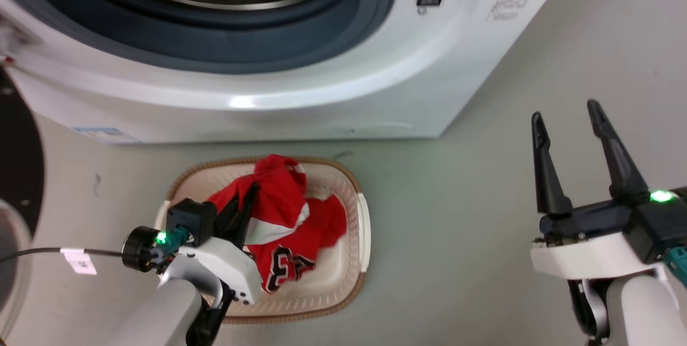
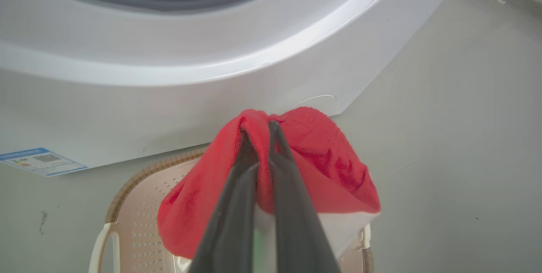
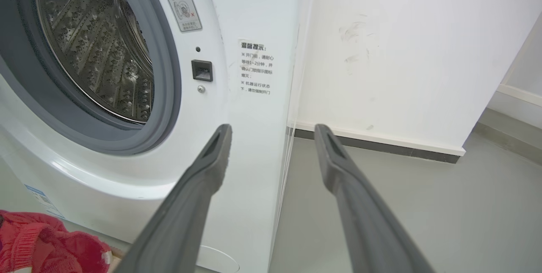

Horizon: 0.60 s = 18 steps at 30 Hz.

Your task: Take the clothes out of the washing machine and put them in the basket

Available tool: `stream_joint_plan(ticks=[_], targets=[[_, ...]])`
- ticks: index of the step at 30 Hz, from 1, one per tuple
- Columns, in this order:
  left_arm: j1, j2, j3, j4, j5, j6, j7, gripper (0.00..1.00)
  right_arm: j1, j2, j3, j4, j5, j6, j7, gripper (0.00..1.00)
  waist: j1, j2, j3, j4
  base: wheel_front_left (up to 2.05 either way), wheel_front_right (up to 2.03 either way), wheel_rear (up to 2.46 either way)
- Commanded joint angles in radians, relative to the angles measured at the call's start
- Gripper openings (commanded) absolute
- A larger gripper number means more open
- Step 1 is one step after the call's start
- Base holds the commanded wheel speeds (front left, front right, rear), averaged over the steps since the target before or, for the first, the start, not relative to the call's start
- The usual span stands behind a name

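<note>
Your left gripper [image 2: 258,127] is clenched on the clothes [image 1: 284,212], which hang into the basket [image 1: 365,217] before the washing machine [image 1: 322,94]. Your right gripper [image 1: 564,110] is spread and empty. The visible part of the drum [image 3: 97,53] looks empty; I think only releasing is left.

Light: bright, even, diffuse.
Shadows: faint.
Glare: white highlight on washing machine [image 1: 241,102] front.
Blur: head view's left edge.
</note>
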Motion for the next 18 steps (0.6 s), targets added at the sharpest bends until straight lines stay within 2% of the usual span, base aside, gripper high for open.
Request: stream_joint_plan(ticks=[1,10,18], targets=[[-0.023,-0.009,0.010,0.029,0.005,-0.009,-0.005,0.00,-0.021,0.001,-0.002,-0.005,-0.001,-0.001,-0.002,1.00,-0.0001,0.0000,0.075,-0.035,0.00,0.00,0.00],[-0.160,-0.096,0.018,0.383,0.041,-0.103,-0.010,0.00,-0.098,0.001,-0.007,-0.033,0.016,-0.001,-0.002,1.00,-0.0001,0.0000,0.228,-0.069,0.00,0.00,0.00],[-0.288,-0.169,0.004,0.657,0.065,-0.152,-0.009,0.00,-0.148,0.001,-0.013,-0.051,0.023,-0.001,-0.002,1.00,-0.0001,0.0000,0.325,-0.078,0.00,0.00,0.00]])
